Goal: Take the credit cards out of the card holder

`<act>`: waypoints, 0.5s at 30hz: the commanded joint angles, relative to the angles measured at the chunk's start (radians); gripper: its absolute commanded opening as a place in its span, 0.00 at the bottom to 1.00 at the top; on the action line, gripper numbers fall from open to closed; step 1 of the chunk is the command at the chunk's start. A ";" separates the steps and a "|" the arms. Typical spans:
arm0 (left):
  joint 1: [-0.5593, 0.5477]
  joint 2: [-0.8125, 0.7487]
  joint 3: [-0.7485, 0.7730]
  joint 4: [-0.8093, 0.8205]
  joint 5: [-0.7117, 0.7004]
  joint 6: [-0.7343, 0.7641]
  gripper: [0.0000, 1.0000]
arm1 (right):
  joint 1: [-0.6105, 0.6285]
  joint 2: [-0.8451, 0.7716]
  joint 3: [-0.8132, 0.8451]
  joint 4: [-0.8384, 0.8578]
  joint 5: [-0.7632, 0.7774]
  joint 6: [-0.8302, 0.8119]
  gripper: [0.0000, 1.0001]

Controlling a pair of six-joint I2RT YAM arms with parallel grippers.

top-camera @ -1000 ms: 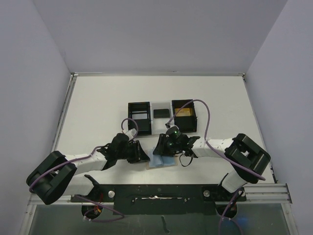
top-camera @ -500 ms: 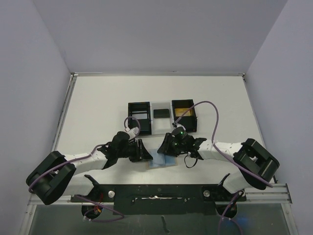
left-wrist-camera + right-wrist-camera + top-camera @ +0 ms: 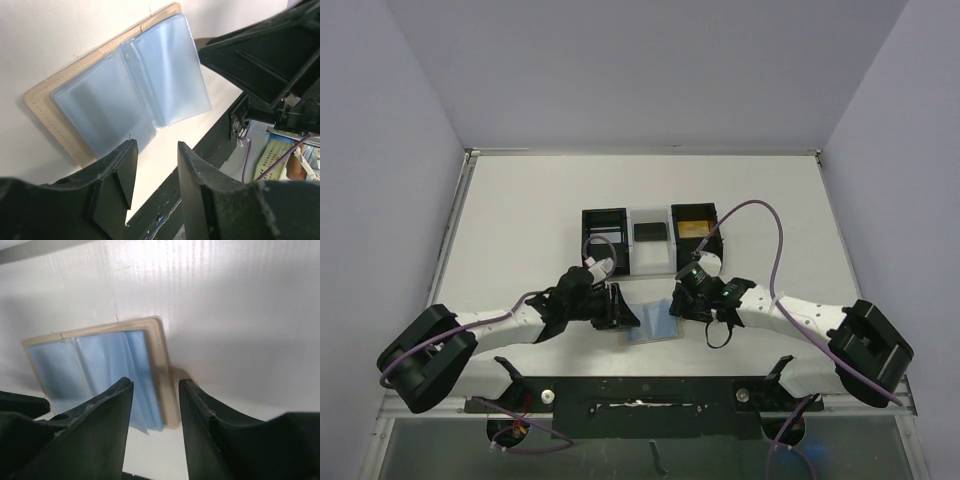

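Text on the card holder (image 3: 131, 95): none can be read.
Text on the black tray (image 3: 586, 236): none can be read.
Labels, brands, numbers or signs elsewhere: none can be read in any view.

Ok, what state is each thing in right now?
Card holder: open, lying flat, blue sleeves up.
Left claw: open, empty.
Right claw: open, empty.
Tray: holds a dark card in the middle and a yellow item on the right.
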State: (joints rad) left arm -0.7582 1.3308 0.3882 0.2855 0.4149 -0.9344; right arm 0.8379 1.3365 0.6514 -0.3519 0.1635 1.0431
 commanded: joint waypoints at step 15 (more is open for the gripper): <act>0.025 -0.523 0.067 -0.586 -0.612 -0.031 0.54 | 0.206 0.156 0.339 -0.084 0.155 -0.068 0.58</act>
State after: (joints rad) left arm -0.7437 0.9054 0.4328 -0.1814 -0.0502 -0.9306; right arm 0.9634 1.3750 0.8261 -0.3538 0.2043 0.9863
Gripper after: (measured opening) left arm 0.529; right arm 0.568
